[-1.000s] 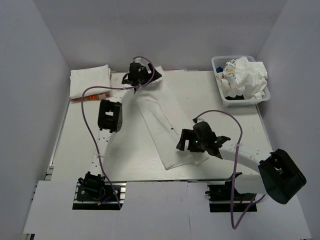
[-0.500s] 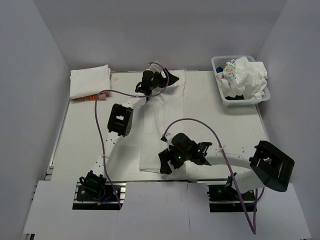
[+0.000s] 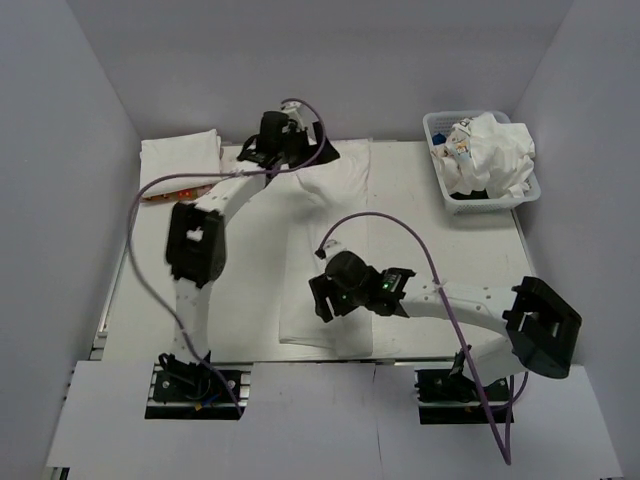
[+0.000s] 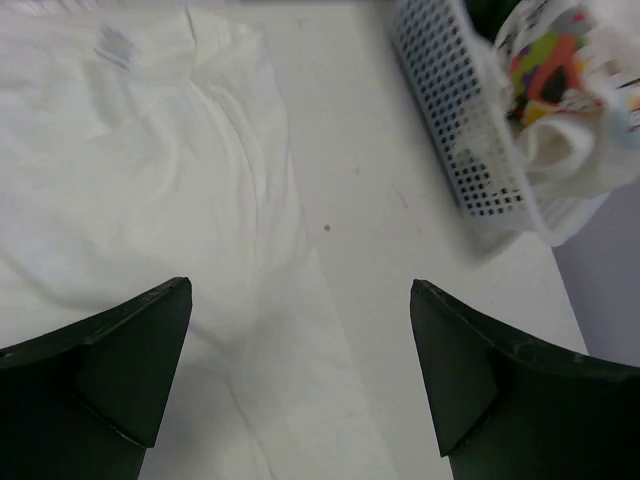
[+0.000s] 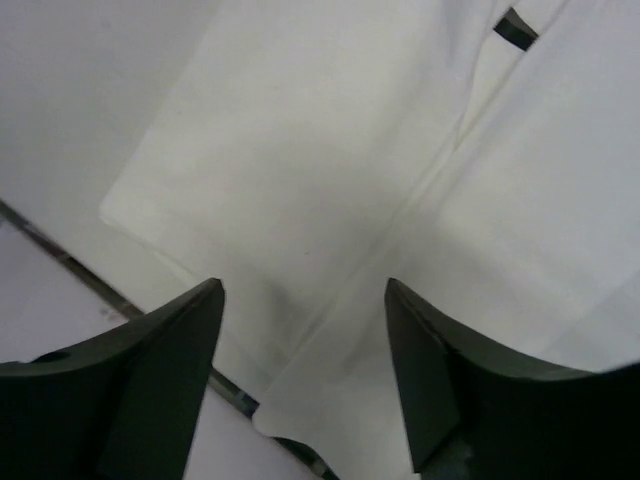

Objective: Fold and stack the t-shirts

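Moved: shirt (image 3: 335,190) turned straight, right arm (image 3: 450,298) slid left | Jaws: left jaws wide, right jaws open, both empty | Step: looks like folding | Next: probably grab one long edge

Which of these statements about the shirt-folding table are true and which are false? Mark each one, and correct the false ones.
1. A white t-shirt lies spread lengthwise down the middle of the table. True.
2. The basket is empty. False: it holds crumpled shirts.
3. The left gripper is open with nothing between its fingers. True.
4. The folded stack sits at the far right corner. False: it sits at the far left corner. The basket is at the far right.
5. The right gripper is clamped on the basket. False: it hangs open over the near end of the white t-shirt.
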Controlling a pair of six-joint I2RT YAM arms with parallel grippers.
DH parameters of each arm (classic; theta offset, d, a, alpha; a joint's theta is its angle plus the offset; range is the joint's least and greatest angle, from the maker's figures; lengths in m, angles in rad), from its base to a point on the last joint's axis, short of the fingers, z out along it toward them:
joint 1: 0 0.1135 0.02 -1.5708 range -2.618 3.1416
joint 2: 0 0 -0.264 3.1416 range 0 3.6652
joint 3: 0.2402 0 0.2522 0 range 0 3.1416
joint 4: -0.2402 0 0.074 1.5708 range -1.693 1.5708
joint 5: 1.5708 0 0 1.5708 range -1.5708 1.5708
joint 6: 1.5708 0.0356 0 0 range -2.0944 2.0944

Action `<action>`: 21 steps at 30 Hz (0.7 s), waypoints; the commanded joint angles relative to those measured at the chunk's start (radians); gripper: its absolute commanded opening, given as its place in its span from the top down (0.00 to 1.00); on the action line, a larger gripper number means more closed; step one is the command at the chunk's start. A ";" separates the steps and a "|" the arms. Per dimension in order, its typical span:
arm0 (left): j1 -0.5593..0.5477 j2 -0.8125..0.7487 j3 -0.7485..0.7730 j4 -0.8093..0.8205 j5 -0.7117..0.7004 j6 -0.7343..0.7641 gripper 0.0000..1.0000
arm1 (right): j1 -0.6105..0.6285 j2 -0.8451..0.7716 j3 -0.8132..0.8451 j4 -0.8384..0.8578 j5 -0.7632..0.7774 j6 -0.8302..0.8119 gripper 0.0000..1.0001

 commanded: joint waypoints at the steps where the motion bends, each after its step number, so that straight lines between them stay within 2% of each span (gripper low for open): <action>1: 0.002 -0.492 -0.393 -0.101 -0.252 0.093 0.00 | 0.014 0.057 0.039 -0.101 0.144 0.068 0.33; 2: -0.010 -0.589 -0.520 -0.061 -0.303 0.079 0.00 | 0.014 0.081 0.041 -0.103 0.163 0.089 0.36; 3: -0.010 -0.682 -0.755 0.037 -0.296 0.026 0.00 | 0.011 0.092 0.047 -0.106 0.182 0.099 0.39; 4: -0.010 -0.859 -0.867 0.089 -0.285 -0.006 0.00 | 0.008 0.098 0.067 -0.109 0.227 0.108 0.44; 5: -0.010 -0.949 -0.966 0.132 -0.302 -0.048 0.00 | 0.010 0.118 0.071 -0.123 0.277 0.111 0.48; 6: -0.010 -1.032 -1.133 0.184 -0.322 -0.083 0.00 | 0.007 0.127 0.082 -0.128 0.303 0.120 0.52; 9: -0.010 -1.270 -1.309 0.207 -0.351 -0.146 0.00 | 0.005 0.155 0.125 -0.154 0.328 0.134 0.62; 12: -0.010 -1.367 -1.319 0.006 -0.411 -0.166 0.00 | 0.005 0.172 0.117 -0.118 0.300 0.120 0.63; 16: -0.010 -1.387 -1.319 -0.033 -0.411 -0.166 0.00 | 0.002 0.219 0.137 -0.118 0.268 0.111 0.60; 21: -0.010 -1.337 -1.319 -0.045 -0.390 -0.166 0.00 | 0.002 0.258 0.143 -0.108 0.269 0.126 0.62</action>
